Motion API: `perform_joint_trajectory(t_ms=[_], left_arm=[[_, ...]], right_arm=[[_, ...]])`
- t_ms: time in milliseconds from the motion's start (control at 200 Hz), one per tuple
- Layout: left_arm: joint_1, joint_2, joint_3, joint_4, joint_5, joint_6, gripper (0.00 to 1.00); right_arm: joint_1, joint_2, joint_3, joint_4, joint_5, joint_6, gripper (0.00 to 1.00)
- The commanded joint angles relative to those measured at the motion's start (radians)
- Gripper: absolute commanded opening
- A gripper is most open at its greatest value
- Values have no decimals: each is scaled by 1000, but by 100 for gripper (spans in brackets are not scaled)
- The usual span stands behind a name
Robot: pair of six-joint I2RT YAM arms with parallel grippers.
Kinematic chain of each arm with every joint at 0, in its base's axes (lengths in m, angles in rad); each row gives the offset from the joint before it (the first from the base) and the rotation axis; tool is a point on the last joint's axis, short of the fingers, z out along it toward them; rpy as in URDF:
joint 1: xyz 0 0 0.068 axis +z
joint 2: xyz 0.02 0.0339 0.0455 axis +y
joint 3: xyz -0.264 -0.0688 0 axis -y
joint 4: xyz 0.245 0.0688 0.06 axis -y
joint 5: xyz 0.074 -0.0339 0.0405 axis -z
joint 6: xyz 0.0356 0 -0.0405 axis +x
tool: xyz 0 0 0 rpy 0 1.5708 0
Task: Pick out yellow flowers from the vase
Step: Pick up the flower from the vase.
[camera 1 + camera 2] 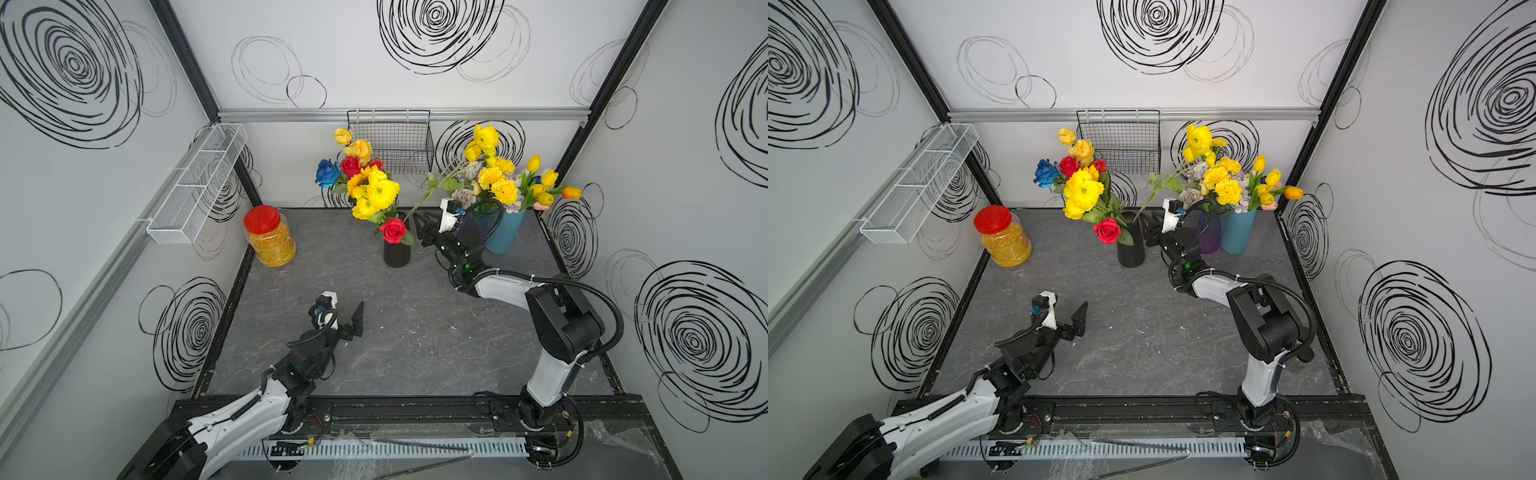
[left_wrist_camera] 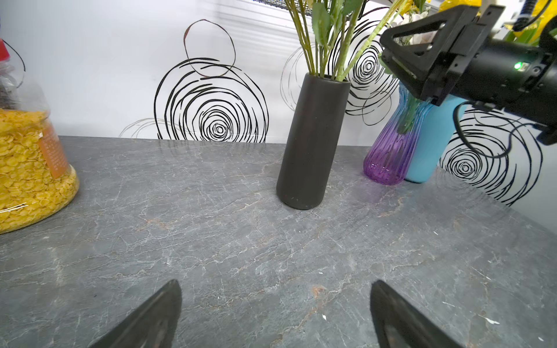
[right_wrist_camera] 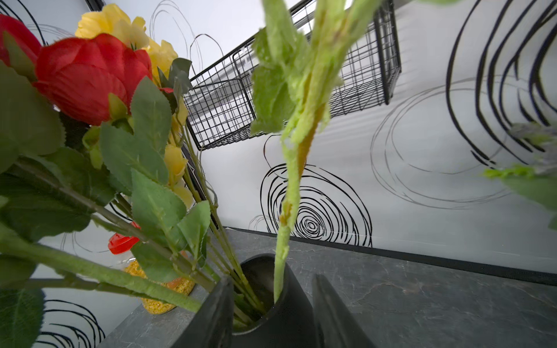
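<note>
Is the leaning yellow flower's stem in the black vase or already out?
In: the right wrist view shows its stem entering the black vase at its mouth.

Yellow flowers (image 1: pixel 376 193) in black vase (image 1: pixel 397 254)

The left arm (image 1: pixel 249 409) reaches from 7 o'clock toward the middle and stays low. The left hand (image 1: pixel 344 314) points to 1 o'clock, jaws wide apart. The right arm (image 1: pixel 552 324) bends at 4 o'clock. The right hand (image 1: pixel 424 228) points to 10 o'clock, jaws partly apart.
</note>
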Motion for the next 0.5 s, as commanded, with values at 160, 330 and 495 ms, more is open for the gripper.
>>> perform_joint_trajectory(t_ms=[160,330,495], left_arm=[[-6,-5,12,70,15,18,99],[-6,-1,15,68,9,20,99],[-6,-11,15,64,-4,22,99]], right_arm=[[-20,52,96,5,-57,42,37],[-27,81,142,-24,-106,57,31],[-27,90,155,-37,-108,65,24]])
